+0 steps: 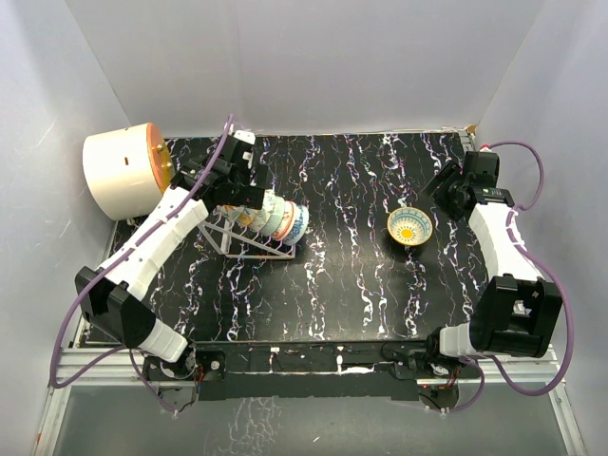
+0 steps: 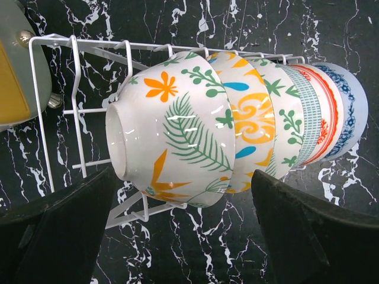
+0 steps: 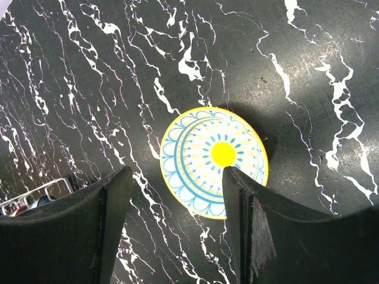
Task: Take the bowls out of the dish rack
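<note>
Treat the bowls (image 2: 278,112) as glazed ceramic: slick, breakable. They nest on edge in the dish rack (image 2: 56,106), left on the table (image 1: 361,285). Grip the leaf-patterned front bowl (image 2: 177,136) by its rim. Your left end effector (image 2: 183,236) gapes wide beside it, empty; the right end effector (image 3: 177,231) hangs open over the yellow bowl (image 3: 214,161).

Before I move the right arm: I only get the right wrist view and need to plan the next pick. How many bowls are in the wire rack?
Observer: Six small patterned ceramic bowls stand nested on edge in the wire dish rack.
Operator: Where is the left arm?
Observer: The left fingers, open, straddle the end bowl, the white one with green and orange leaves.
Operator: Anything else near that rack?
Observer: A large cream-and-orange cylinder lies on its side by the far left corner.
</note>
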### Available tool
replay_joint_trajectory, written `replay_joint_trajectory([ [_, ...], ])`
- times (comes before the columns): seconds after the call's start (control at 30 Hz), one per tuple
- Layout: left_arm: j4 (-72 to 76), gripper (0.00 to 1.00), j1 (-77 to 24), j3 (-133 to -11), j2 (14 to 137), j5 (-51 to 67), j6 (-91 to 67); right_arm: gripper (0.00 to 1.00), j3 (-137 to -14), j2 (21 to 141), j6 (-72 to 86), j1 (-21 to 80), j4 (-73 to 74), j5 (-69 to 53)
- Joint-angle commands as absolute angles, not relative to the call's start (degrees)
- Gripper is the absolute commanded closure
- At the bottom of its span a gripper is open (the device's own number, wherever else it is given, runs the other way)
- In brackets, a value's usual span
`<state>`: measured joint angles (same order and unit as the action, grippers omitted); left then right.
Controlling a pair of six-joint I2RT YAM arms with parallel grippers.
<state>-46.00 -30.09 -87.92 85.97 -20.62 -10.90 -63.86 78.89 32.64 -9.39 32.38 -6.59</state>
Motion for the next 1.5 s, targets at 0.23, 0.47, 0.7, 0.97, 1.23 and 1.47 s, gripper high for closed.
replay_joint_trajectory([
  [0.23, -46.2, 0.09, -30.4, -86.8, 85.8, -22.6, -10.2, 0.36, -62.2, 77.1, 32.5, -9.3, 28.9, -7.5],
  [0.47, -45.7, 0.11, -30.4, -86.9, 86.0, -22.9, -9.8, 0.36, -61.7, 76.8, 32.3, -9.3, 28.9, -7.4],
  [0.7, -44.9, 0.14, -30.4, -87.2, 86.6, -23.2, -9.6, 0.36, -61.6, 76.7, 32.1, -9.3, 28.8, -7.5],
  [0.97, -44.6, 0.18, -30.4, -87.9, 87.4, -23.6, -9.3, 0.36, -61.7, 77.0, 31.8, -9.3, 28.9, -7.7],
  [1.23, -44.9, 0.33, -30.3, -88.2, 87.6, -23.7, -9.1, 0.36, -61.5, 77.3, 31.5, -9.3, 28.8, -7.9],
  [1.47, -45.3, 0.45, -30.4, -88.4, 87.4, -24.0, -9.0, 0.36, -60.9, 77.3, 31.4, -9.4, 28.8, -8.1],
])
